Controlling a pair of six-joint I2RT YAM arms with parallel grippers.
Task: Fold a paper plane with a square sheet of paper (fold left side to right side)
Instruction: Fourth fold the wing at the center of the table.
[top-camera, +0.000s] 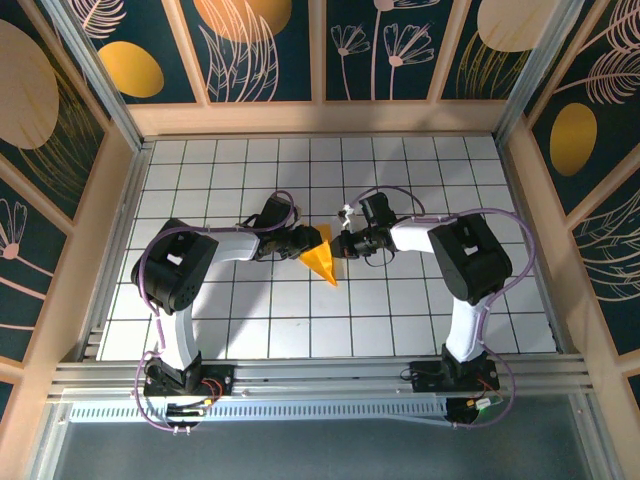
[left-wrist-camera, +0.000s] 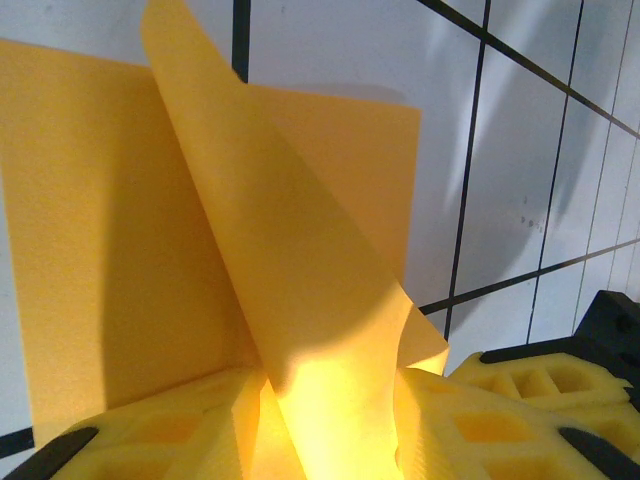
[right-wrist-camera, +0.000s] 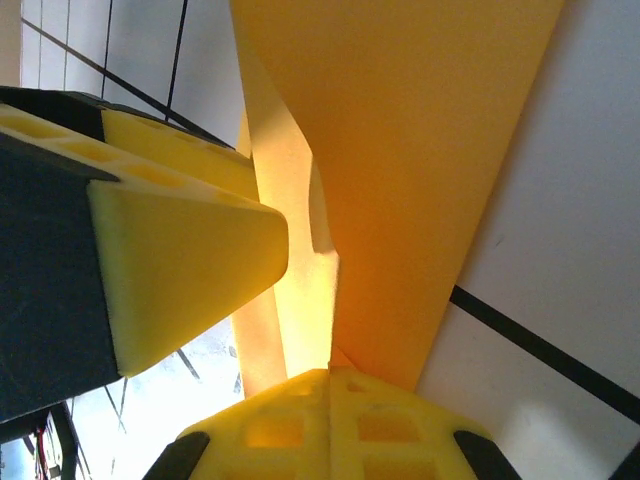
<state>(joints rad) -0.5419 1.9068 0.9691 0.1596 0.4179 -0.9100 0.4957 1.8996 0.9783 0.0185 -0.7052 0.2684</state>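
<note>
The square sheet of paper (top-camera: 322, 262) lies mid-table, folded into a yellow-orange wedge with its tip toward the arms. My left gripper (top-camera: 307, 245) reaches it from the left and my right gripper (top-camera: 341, 245) from the right, both at its far end. In the left wrist view a raised flap of the paper (left-wrist-camera: 300, 250) bulges between the part-spread fingers (left-wrist-camera: 150, 430) and touches both pads of the left gripper (left-wrist-camera: 335, 410). The right gripper (right-wrist-camera: 330, 378) has its pads pressed together on an edge of the paper (right-wrist-camera: 420, 150). One left finger (right-wrist-camera: 180, 270) stands close beside.
White gridded table (top-camera: 250, 320) inside wooden walls (top-camera: 320, 118) with leaf-and-oval panels. Open tiles lie in front of and behind the paper. The right gripper's foam finger (left-wrist-camera: 540, 375) sits just right of the left fingers.
</note>
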